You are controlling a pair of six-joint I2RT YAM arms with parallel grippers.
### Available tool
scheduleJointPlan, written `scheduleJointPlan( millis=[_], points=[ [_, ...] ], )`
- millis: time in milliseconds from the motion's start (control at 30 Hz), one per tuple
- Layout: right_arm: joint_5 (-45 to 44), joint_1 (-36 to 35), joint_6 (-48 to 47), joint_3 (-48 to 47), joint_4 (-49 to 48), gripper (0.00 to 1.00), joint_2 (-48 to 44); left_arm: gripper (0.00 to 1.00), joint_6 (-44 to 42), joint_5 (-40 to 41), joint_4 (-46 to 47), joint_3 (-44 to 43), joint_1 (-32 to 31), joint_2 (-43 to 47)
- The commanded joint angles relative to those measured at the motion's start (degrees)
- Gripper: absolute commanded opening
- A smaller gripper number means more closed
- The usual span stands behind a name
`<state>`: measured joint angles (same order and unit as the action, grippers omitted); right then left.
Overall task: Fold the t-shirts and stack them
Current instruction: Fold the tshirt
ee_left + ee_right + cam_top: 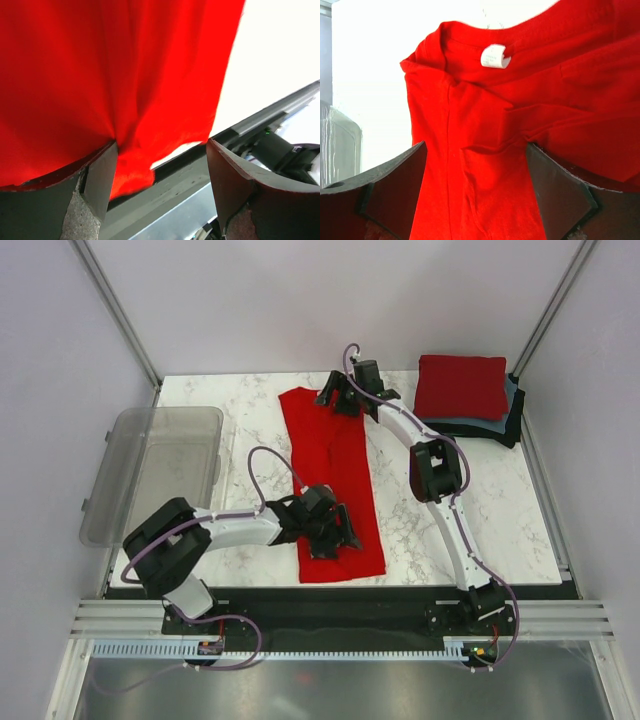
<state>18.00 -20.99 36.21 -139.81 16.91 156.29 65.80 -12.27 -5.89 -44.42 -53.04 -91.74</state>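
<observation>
A bright red t-shirt (330, 480) lies on the marble table as a long narrow strip running from far to near. My left gripper (335, 535) is over its near hem. In the left wrist view the left gripper (162, 152) is open, one fingertip (102, 165) against the red cloth (100, 75). My right gripper (340, 398) is over the collar end. Seen from the right wrist, the right gripper (476, 150) stands open astride the cloth just below the white neck label (495, 56). At the back right sits a folded red tee (460, 385) on a grey-blue one (470, 423) and a black one (512, 420).
A clear grey plastic bin (160, 470) stands at the table's left side. The table's front edge and a black rail (240, 130) run just beyond the shirt's near hem. Bare marble (430, 530) shows to the right of the strip, under the right arm.
</observation>
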Motion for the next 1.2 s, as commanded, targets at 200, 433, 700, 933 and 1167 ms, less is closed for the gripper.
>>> scheduleJointPlan(
  millis=[200, 433, 700, 933, 1167],
  points=[
    [-4.0, 0.9, -2.4, 8.5, -2.1, 0.9, -8.8, 0.79, -3.3, 10.1, -24.2, -6.2, -2.4, 16.1],
    [-2.5, 0.7, -5.2, 9.6, 3.4, 0.98, -22.3, 0.77, -4.7, 18.9, -37.2, -7.3, -3.0, 28.7],
    [-12.3, -0.1, -8.5, 45.6, 17.5, 0.98, -57.3, 0.71, -1.7, 18.5, -40.4, 2.4, -3.1, 38.2],
    [-17.0, -7.6, 4.2, 93.5, 15.8, 0.98, -90.9, 0.69, -1.0, 17.9, -37.5, 9.9, -3.6, 39.1],
    [-14.3, -18.0, 12.7, 113.1, 10.8, 0.82, -103.6, 0.65, 2.0, 16.1, -27.9, 16.4, -4.5, 36.6]
  ],
)
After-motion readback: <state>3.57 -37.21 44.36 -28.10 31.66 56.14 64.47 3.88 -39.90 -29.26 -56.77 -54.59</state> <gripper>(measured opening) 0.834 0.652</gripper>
